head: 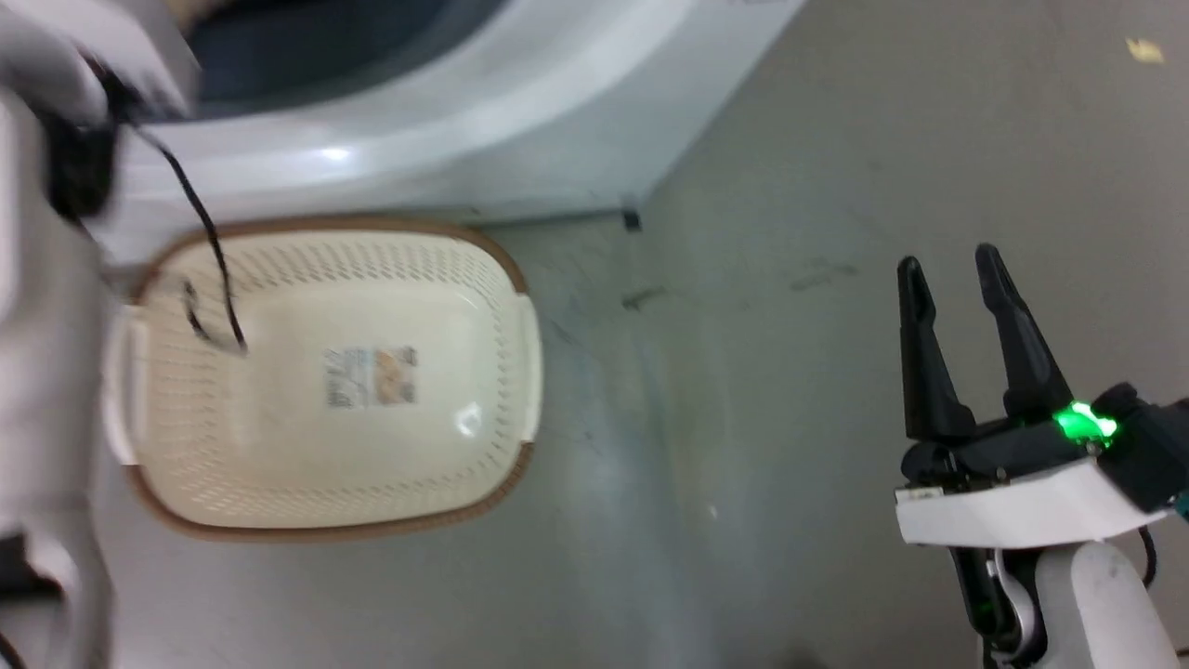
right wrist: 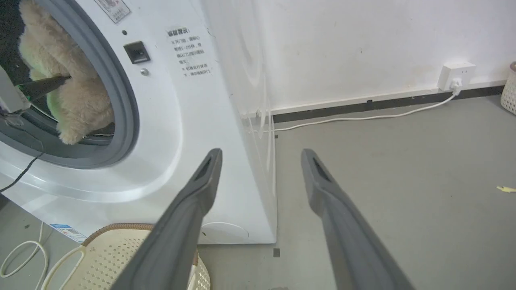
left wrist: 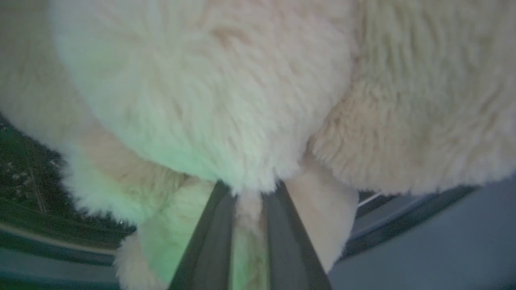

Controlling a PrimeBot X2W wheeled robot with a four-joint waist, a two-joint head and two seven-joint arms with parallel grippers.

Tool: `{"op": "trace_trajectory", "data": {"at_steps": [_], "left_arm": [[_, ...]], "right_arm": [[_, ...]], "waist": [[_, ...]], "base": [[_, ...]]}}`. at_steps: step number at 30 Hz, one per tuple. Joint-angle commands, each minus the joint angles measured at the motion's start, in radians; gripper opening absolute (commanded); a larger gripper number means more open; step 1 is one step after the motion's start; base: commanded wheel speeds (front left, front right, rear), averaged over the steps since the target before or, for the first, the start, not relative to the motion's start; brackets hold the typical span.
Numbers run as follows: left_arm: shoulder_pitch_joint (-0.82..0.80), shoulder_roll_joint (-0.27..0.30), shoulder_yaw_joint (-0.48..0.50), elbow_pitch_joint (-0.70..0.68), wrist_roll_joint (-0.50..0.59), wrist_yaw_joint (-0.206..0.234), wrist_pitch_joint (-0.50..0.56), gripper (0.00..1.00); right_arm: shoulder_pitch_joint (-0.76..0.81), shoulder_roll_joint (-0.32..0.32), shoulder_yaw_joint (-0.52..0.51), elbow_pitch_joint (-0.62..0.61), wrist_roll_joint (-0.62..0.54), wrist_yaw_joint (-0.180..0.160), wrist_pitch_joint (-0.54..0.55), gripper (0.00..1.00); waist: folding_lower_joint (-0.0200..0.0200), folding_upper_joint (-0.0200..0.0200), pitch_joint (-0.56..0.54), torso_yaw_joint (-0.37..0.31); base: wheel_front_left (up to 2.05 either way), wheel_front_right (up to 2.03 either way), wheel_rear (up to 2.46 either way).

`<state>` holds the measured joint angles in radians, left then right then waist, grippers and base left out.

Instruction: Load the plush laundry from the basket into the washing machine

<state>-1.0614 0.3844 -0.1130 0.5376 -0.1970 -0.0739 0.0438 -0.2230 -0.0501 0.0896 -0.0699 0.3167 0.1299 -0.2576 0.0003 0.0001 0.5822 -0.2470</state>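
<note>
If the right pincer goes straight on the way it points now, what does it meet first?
Probably the washing machine's white side panel; depth is unclear, so the right pincer might pass it and reach the wall.

A smooth grey floor (right wrist: 403, 169) is met by a white painted wall (right wrist: 342, 48), along whose foot a black skirting strip (right wrist: 322, 114) is run, a white socket (right wrist: 455, 75) is fixed just above it, a white cable (right wrist: 363, 117) is plugged into that socket and laid along the skirting, and a small yellow scrap (right wrist: 507, 188) is seen on the floor.
</note>
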Motion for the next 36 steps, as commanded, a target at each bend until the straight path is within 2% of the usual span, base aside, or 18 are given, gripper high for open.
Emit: {"op": "trace_trajectory", "data": {"at_steps": [1,8,13,17,18,19,20,28,36], "left_arm": [[-0.059,0.011,0.000,0.015,0.007,-0.003,0.004,0.00],[-0.346,0.067,-0.029,0.221,0.061,0.005,0.066,0.00],[-0.432,0.086,-0.080,0.328,0.098,-0.013,0.108,0.00],[-0.468,0.086,-0.108,0.379,0.104,-0.028,0.087,0.00],[-0.472,0.085,-0.113,0.390,0.104,-0.030,0.076,0.15],[-0.474,0.083,-0.114,0.401,0.101,-0.030,0.063,0.90],[-0.474,0.080,-0.115,0.414,0.099,-0.030,0.052,1.00],[-0.419,0.041,-0.120,0.503,0.066,-0.037,-0.079,1.00],[-0.193,-0.041,-0.123,0.574,-0.011,-0.052,-0.262,1.00]], "right_arm": [[-0.024,0.000,0.004,0.000,0.009,0.001,-0.004,1.00],[-0.063,0.000,0.023,-0.001,0.053,0.001,-0.004,1.00],[-0.074,0.000,0.028,-0.001,0.066,0.001,-0.004,1.00],[-0.080,0.000,0.031,0.000,0.068,0.001,-0.004,1.00],[-0.081,0.000,0.031,0.002,0.066,0.001,-0.004,1.00],[-0.082,0.000,0.029,0.004,0.064,0.001,-0.004,1.00],[-0.082,0.000,0.028,0.006,0.062,0.001,-0.004,1.00],[-0.069,0.000,0.015,0.014,0.019,0.001,-0.004,1.00],[0.016,0.000,0.002,0.038,-0.053,0.001,-0.004,1.00]], "waist": [[-0.0003,-0.0001,0.079,-0.061],[-0.0003,-0.0001,0.164,-0.110],[-0.0003,-0.0001,0.193,-0.120],[-0.0003,-0.0001,0.202,-0.117],[-0.0003,-0.0001,0.201,-0.115],[-0.0003,-0.0001,0.198,-0.111],[-0.0003,-0.0001,0.193,-0.108],[-0.0003,-0.0001,0.098,-0.060],[-0.0003,-0.0001,-0.146,0.017]], "base": [[0.00,0.00,0.00],[0.00,0.00,0.00],[0.00,0.00,0.00],[0.00,0.00,0.00],[0.00,0.00,0.00],[0.00,0.00,0.00],[0.00,0.00,0.00],[0.00,0.00,0.00],[0.00,0.00,0.00]]}}
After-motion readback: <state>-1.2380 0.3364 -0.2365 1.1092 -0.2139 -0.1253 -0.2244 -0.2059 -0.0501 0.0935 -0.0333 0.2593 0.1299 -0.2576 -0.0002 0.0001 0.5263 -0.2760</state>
